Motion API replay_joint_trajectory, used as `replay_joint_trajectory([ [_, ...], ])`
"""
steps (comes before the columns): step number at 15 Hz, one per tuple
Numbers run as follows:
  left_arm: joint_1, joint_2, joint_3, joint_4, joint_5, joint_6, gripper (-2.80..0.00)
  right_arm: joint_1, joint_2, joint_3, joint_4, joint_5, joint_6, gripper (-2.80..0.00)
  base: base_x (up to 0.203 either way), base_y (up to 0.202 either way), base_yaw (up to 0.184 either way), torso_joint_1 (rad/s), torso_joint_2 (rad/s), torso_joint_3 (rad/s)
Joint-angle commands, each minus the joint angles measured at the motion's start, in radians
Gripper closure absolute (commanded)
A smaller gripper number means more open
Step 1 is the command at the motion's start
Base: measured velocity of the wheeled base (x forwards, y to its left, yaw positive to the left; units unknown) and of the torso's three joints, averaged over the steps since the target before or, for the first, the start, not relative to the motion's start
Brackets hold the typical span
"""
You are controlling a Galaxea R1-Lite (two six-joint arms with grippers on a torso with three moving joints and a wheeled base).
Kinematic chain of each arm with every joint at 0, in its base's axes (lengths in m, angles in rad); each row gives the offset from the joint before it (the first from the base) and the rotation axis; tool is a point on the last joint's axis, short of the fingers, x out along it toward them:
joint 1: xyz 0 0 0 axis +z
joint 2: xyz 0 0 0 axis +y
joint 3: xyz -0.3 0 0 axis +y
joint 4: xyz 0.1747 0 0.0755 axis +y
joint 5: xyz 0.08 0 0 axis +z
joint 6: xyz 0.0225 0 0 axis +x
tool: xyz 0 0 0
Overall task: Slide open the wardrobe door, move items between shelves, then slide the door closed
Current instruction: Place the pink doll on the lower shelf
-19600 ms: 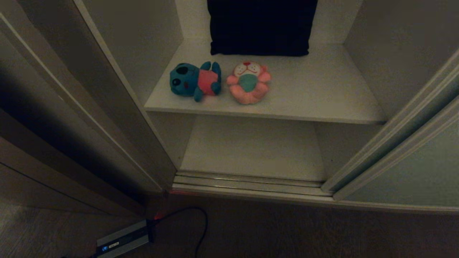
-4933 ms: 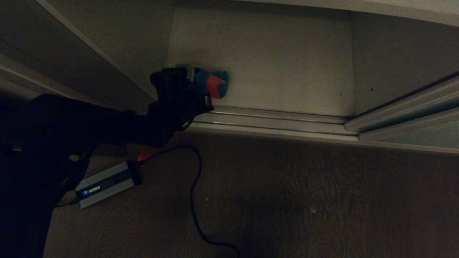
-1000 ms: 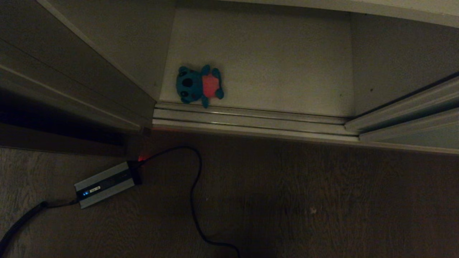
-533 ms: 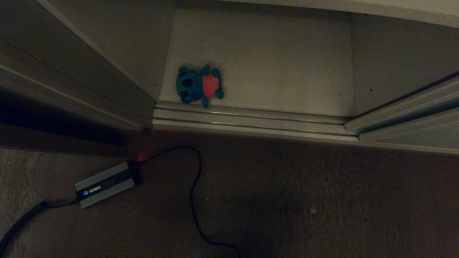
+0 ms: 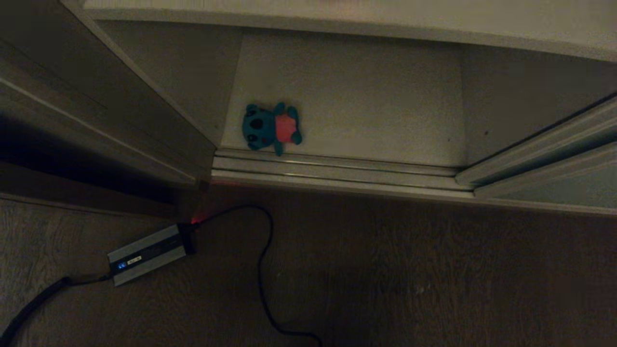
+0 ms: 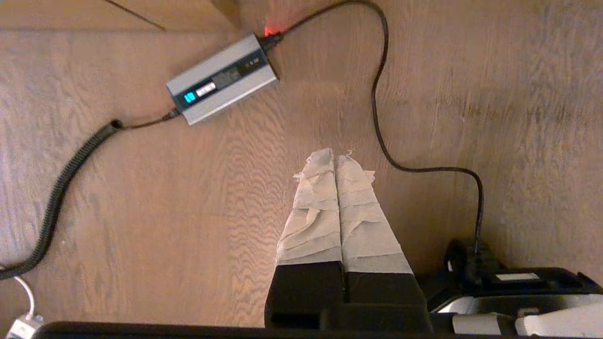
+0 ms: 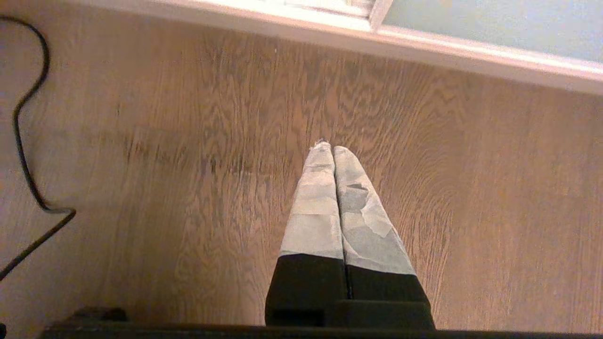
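Teal-blue plush toy (image 5: pixel 272 128) lies on bottom shelf (image 5: pixel 376 111) by floor track (image 5: pixel 337 169) — delivered; left end effector (image 6: pixel 335 160), right end effector (image 7: pixel 328 149) both closed, empty, over floor.

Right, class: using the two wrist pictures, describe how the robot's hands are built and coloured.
The left hand and the right hand look alike: two long fingers tapering to a point, wrapped in pale, wrinkled, fraying tape over a boxy black base. No markings show on them, and no cables run along the fingers.

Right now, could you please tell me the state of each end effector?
Left end effector: closed, holding nothing, above the floor.
Right end effector: closed, holding nothing, above the floor.
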Motion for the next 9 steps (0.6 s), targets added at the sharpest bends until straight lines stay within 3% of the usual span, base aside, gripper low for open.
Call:
replay_joint_trajectory([
  [1,-0.025,0.021,-0.025,0.008,0.004,-0.006,0.0,0.0,0.001,0.005,0.0,0.0,0.0,0.0,0.0,0.0,0.0,0.002,0.0,0.198],
  [9,-0.031,0.03,0.011,0.012,-0.014,-0.005,0.0,0.0,0.0,0.004,0.0,0.0,0.0,0.0,0.0,0.0,0.0,0.001,0.0,0.198],
])
